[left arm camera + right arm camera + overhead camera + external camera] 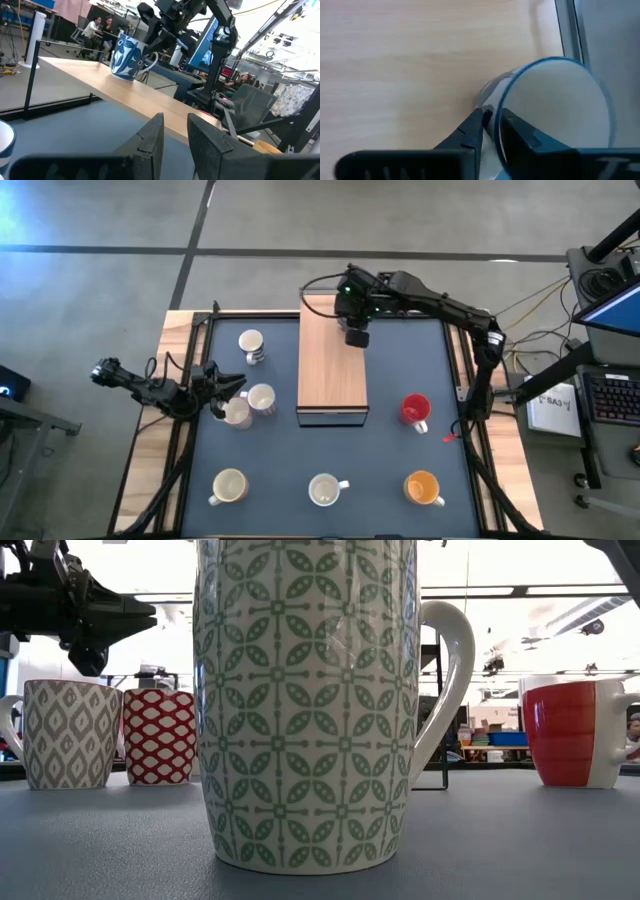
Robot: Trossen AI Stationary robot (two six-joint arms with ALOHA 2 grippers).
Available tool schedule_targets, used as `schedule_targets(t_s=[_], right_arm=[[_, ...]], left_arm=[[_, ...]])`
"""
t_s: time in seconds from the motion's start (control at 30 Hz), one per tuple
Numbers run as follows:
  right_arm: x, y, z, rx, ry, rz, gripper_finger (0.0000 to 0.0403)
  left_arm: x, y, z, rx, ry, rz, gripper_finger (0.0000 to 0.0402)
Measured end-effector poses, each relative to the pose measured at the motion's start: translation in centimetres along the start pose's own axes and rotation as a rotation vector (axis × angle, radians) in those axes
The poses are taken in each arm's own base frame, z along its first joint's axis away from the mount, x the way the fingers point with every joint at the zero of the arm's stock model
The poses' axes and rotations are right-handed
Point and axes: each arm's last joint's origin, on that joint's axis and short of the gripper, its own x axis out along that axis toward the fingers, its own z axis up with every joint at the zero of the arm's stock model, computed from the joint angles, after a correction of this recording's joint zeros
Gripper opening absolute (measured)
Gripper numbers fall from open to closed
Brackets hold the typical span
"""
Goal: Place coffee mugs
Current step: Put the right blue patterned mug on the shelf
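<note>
My right gripper (355,332) is over the far part of the wooden platform (332,380), shut on a white mug with blue leaf patterns (126,56). My left gripper (175,137) hovers narrowly open and empty at the table's left, just above two patterned mugs (237,412) (262,398) that stand on the mat. Standing on their bases on the mat are also a banded mug (252,345), a red mug (415,409), an orange mug (424,488), a cream mug (230,487) and a green-patterned mug (305,700). My right gripper pinches the blue mug's wall at the rim (492,117), one finger (520,140) inside the mug and the other finger (467,137) outside. The fingers come from above, slanting down. The mug's base (122,75) is on the platform and it looks slightly tilted, its handle (150,60) free.
The platform's near half (332,395) is bare wood. A thin black frame (190,380) borders the dark mat (400,450). Desks, cables and equipment (600,390) stand to the right of the table, and people sit in the room beyond (92,27).
</note>
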Motion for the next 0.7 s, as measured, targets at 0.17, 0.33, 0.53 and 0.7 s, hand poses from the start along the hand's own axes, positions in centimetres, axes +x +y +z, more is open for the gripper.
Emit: schedule_targets(t_s=[0.17, 0.33, 0.53, 0.7], right_arm=[[-0.3, -0.5, 0.6, 0.000, 0.005, -0.065, 0.0080], [-2.3, -0.8, 0.9, 0.157, -0.028, -0.088, 0.0095], [-4.0, -0.5, 0.9, 0.377, -0.077, -0.085, 0.0107], [-4.0, -0.1, 0.5, 0.553, -0.036, -0.070, 0.0108]], left_arm=[[0.0, 0.0, 0.0, 0.000, 0.000, 0.000, 0.0068], [0.0, 0.0, 0.0, 0.000, 0.000, -0.001, 0.0068], [0.0, 0.0, 0.0, 0.000, 0.000, 0.000, 0.0068], [0.0, 0.0, 0.0, 0.000, 0.000, -0.001, 0.0068]])
